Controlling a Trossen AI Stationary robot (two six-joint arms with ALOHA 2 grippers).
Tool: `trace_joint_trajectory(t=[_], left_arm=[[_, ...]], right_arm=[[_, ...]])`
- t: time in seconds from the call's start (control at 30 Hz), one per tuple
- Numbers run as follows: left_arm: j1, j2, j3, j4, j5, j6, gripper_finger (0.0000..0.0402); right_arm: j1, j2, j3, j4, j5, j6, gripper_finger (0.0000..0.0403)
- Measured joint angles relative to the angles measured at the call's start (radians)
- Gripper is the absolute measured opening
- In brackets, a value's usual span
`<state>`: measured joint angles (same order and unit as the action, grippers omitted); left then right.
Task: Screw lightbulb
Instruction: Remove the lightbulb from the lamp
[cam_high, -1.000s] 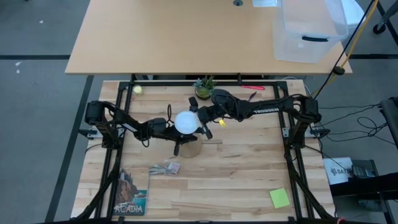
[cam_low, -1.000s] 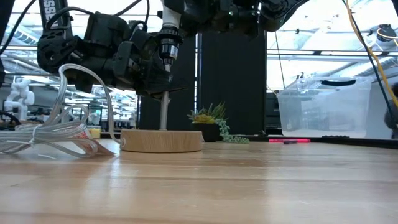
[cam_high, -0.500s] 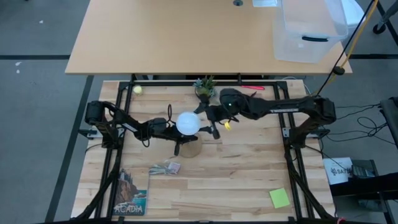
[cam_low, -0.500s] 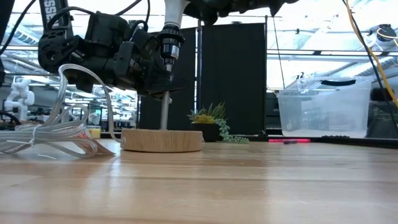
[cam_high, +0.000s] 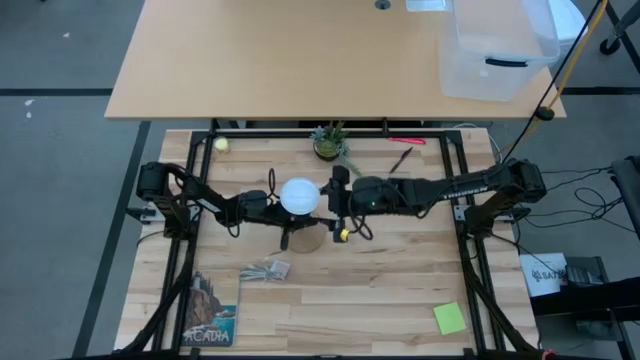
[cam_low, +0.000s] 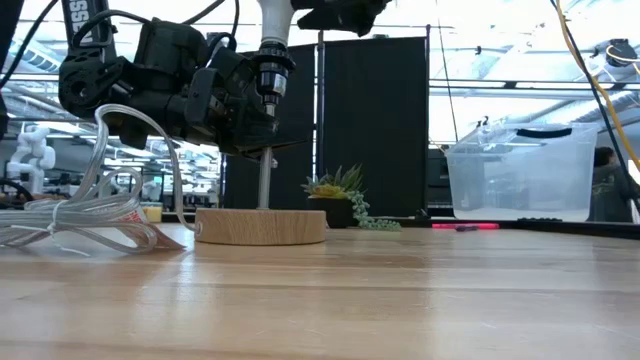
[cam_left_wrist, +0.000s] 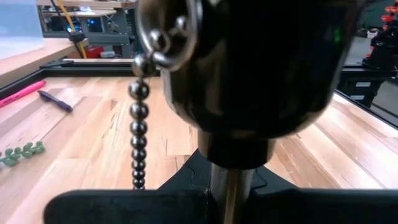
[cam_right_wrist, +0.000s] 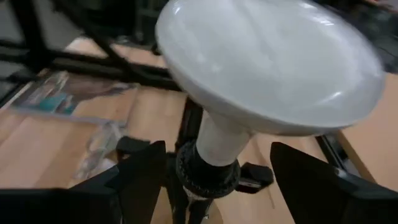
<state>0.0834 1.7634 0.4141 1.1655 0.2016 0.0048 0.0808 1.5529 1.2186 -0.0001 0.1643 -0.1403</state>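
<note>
On the wooden table (cam_high: 400, 290), the round wooden stand (cam_low: 260, 226) carries a thin post up to a black socket (cam_low: 268, 78), and the lightbulb (cam_high: 299, 197) sits base-down in that socket, its white globe on top. The left gripper (cam_high: 270, 205) is closed on the stand's post just under the socket, bracing it, as its wrist view shows from close in (the bead chain (cam_left_wrist: 138, 118) hangs beside the socket there). The right gripper (cam_right_wrist: 214, 168) hovers at the bulb with its dark fingers (cam_right_wrist: 140, 177) spread wide either side of the bulb's neck, touching nothing. To turn the bulb well, the fingers should probably close gently and squarely on the bulb, keep its axis in line with the socket so the thread does not cross, and twist in short strokes while the left gripper braces the post.
</note>
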Motion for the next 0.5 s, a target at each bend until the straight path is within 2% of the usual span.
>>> trace_joint_trajectory(t=[0.27, 0.37, 0.5], left_arm=[[0.000, 0.000, 0.000, 0.005, -0.026, -0.002, 0.0022], [0.000, 0.000, 0.000, 0.006, -0.032, -0.001, 0.0022], [0.000, 0.000, 0.000, 0.008, -0.059, 0.002, 0.0022]], right_arm=[[0.110, 0.092, 0.000, 0.078, 0.353, 0.174, 0.0284], [0.141, 0.158, 0.000, 0.202, 0.439, 0.180, 0.0283], [0.167, 0.247, -0.002, 0.428, 0.606, 0.123, 0.0283]])
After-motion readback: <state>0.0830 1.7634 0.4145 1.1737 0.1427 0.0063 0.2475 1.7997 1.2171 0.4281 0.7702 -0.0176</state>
